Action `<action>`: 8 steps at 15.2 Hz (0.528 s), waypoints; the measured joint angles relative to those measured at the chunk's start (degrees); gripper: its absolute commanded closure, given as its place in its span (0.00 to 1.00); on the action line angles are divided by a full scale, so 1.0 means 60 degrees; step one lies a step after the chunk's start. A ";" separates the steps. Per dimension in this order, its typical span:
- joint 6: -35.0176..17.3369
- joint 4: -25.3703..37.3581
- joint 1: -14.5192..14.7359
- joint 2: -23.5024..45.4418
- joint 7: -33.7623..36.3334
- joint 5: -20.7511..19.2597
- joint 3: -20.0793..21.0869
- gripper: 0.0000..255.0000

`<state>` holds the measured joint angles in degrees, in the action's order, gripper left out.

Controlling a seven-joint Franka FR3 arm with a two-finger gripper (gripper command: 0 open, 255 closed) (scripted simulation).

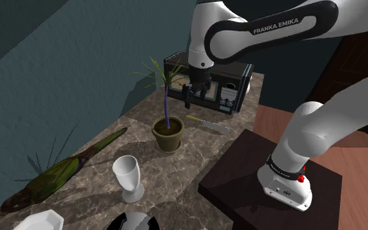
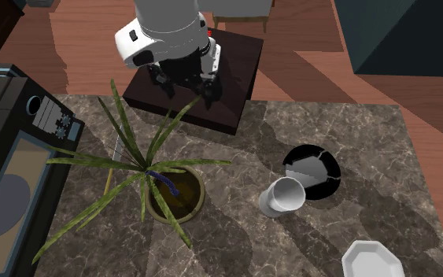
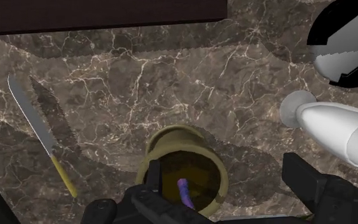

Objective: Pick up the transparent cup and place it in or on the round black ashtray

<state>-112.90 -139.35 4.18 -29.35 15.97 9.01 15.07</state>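
Observation:
The cup (image 1: 129, 178) is a whitish footed goblet standing upright on the marble counter (image 1: 195, 153); it also shows as the cup (image 2: 282, 196) and cup (image 3: 336, 130). Right beside it lies the round black ashtray (image 2: 312, 171), also seen as the ashtray (image 1: 133, 223) and ashtray (image 3: 349, 44). My gripper (image 1: 195, 97) hangs open high over the counter, above the potted plant and well apart from the cup. Nothing sits between the fingers (image 3: 152, 184) of the gripper (image 3: 228, 191). From the other side the gripper (image 2: 186, 85) shows near the stand.
A potted plant (image 1: 168, 134) with long leaves (image 2: 145, 161) stands between gripper and cup. A knife (image 1: 208, 124) lies near the dark stand (image 1: 241, 170). A microwave-like box (image 1: 208, 82) sits at the back. A green bird-shaped object (image 1: 58, 173) and a white dish (image 2: 373, 261) lie near the cup.

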 measured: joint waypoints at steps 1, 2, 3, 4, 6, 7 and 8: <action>-0.0183 0.0044 0.0062 0.0223 0.0197 0.0034 0.0198 0.00; -0.0417 0.0211 0.0080 0.0618 0.0392 0.0013 0.0399 0.00; -0.0585 0.0296 0.0112 0.0876 0.0562 0.0003 0.0562 0.00; -0.0807 0.0417 0.0114 0.1227 0.0716 -0.0050 0.0718 0.00; -0.1173 0.0686 0.0141 0.1885 0.1077 -0.0179 0.1038 0.00; -0.1336 0.0757 0.0172 0.2135 0.1259 -0.0238 0.1188 0.00; -0.1541 0.0958 0.0178 0.2553 0.1494 -0.0371 0.1369 0.00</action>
<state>-122.14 -133.61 5.25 -14.04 24.94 6.79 23.28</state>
